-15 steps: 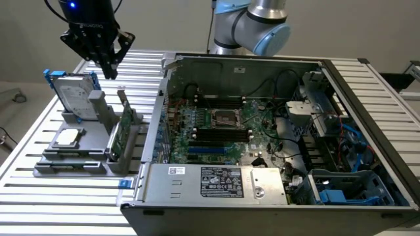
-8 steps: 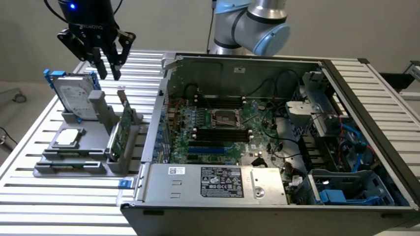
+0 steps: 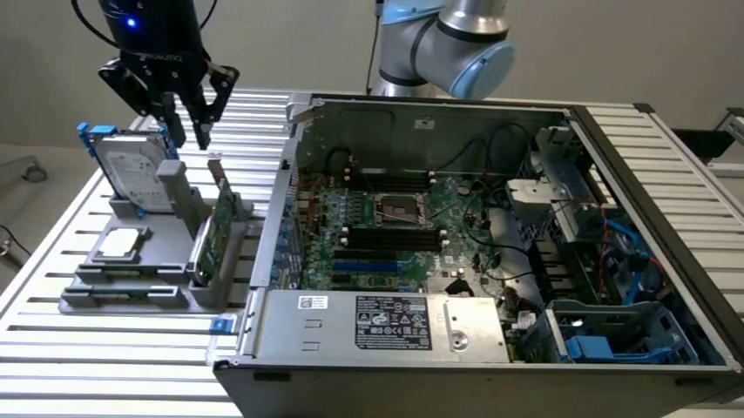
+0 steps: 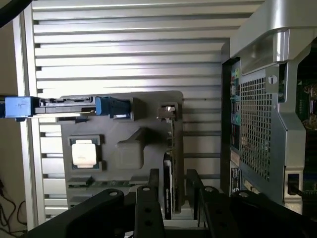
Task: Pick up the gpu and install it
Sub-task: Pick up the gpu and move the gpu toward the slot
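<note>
The black gripper (image 3: 190, 131) hangs in the upper left of the exterior view, pointing straight down from the arm. Its jaws are spread apart and hold nothing. It is above the far end of the grey holder (image 3: 125, 287), clear of everything on it. In the wrist view the gripper (image 4: 172, 186) has one finger on each side of the card's line.

The gpu (image 3: 209, 231) stands upright on its long edge in a slot of the holder, at the left centre of the exterior view. Its green board faces the computer case (image 3: 384, 344). Seen edge-on from the wrist, the gpu (image 4: 174, 144) is a thin strip with a black shroud on the side away from the case.

The hard drive (image 3: 128, 170) in its blue frame stands near the card, toward the exterior view's left. The case wall runs just beside the holder. The case is open on top, so the motherboard (image 3: 395, 226) is exposed. Bare slatted table (image 3: 104, 366) lies in front of the holder.
</note>
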Controlling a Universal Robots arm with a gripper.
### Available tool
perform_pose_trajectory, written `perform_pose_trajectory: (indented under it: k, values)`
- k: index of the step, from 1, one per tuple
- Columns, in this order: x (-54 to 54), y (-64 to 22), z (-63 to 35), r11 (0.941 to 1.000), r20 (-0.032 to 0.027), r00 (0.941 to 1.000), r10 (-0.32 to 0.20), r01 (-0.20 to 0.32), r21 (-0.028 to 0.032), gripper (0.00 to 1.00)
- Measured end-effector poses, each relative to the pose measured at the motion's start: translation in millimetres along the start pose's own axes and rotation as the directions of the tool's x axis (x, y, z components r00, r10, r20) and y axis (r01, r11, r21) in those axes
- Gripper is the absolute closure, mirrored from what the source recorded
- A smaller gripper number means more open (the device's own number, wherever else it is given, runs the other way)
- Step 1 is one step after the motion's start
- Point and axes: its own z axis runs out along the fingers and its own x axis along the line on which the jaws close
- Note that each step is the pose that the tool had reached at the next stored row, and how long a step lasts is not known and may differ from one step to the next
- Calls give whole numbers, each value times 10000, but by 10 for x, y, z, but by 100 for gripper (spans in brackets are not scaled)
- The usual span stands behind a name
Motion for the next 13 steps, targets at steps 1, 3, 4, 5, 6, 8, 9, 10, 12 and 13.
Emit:
perform_pose_trajectory:
  k: [1,3,4,5,6,8,9,10,12,13]
  values:
    - [0,-6,10,10000,-35,10000,-52,52,3,64]
    - [-2,-23,29,9999,-90,9999,-140,140,7,64]
    - [-2,-35,41,9998,-115,9998,-180,180,9,64]
    - [-3,-46,51,9998,-134,9997,-211,211,10,64]
    - [-3,-58,63,9997,-153,9996,-235,235,12,64]
    - [-4,-89,87,9996,-180,9995,-274,274,12,64]
    - [-4,-107,96,9996,-191,9994,-290,290,13,64]
    - [-5,-125,103,9995,-194,9993,-306,306,14,64]
    - [-6,-159,117,9994,-202,9992,-349,349,15,64]
    - [-6,-173,127,9993,-210,9991,-379,379,15,64]
